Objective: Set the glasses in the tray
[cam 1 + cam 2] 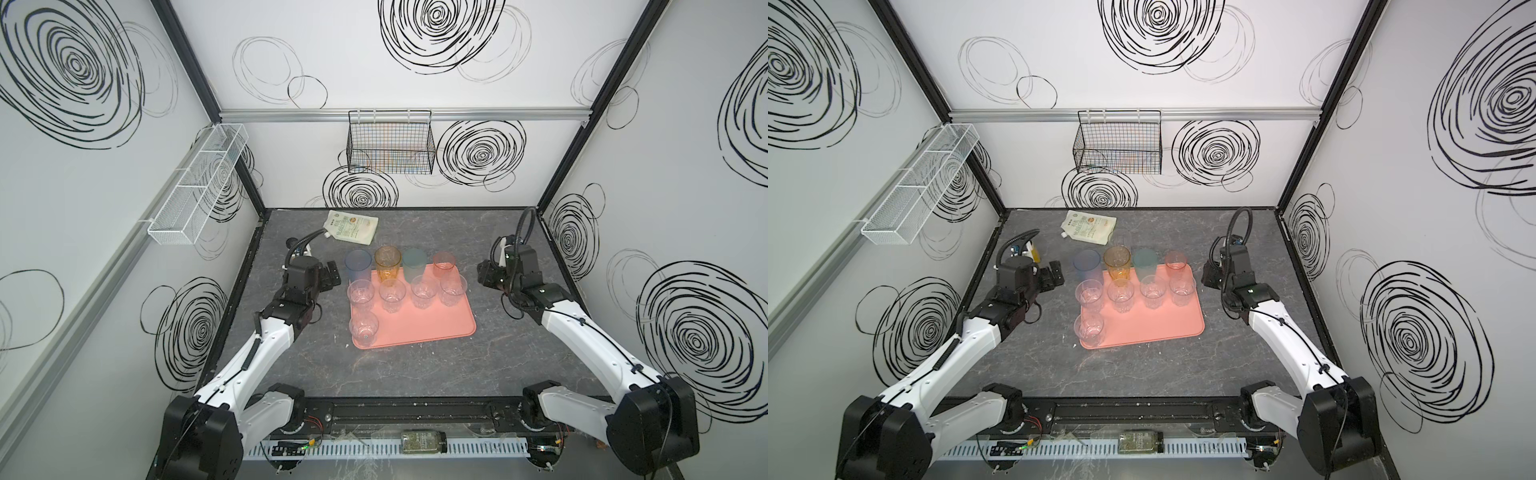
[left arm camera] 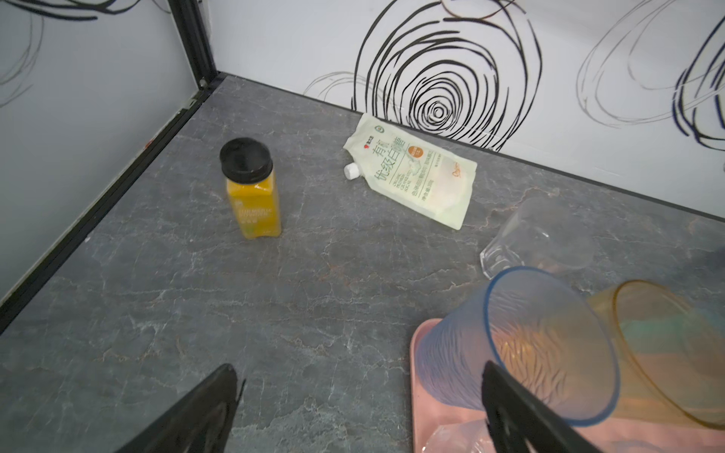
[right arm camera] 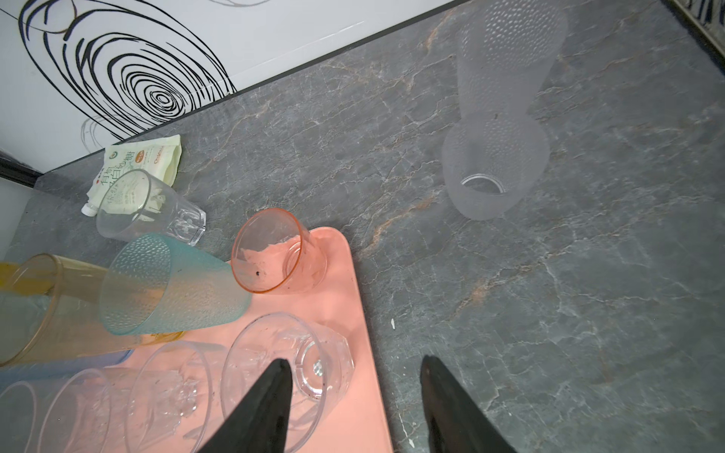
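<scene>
Grey bench point(image 1: 415, 365): left fingers point(image 2: 204, 408) wide, right fingers point(image 3: 266, 404) half-spread, both empty; central tray point(image 1: 436, 324) holds upright glasses point(image 1: 392, 291), tinted behind clear.

Tray point(image 1: 419, 324): you find it centred on the desk point(image 1: 415, 374).
Glasses point(image 1: 392, 294): two rows of four across its far half, one at its near-left corner.
Pouch point(image 1: 352, 226): behind the tray.
Bottle point(image 2: 253, 192): left of the pouch.
</scene>
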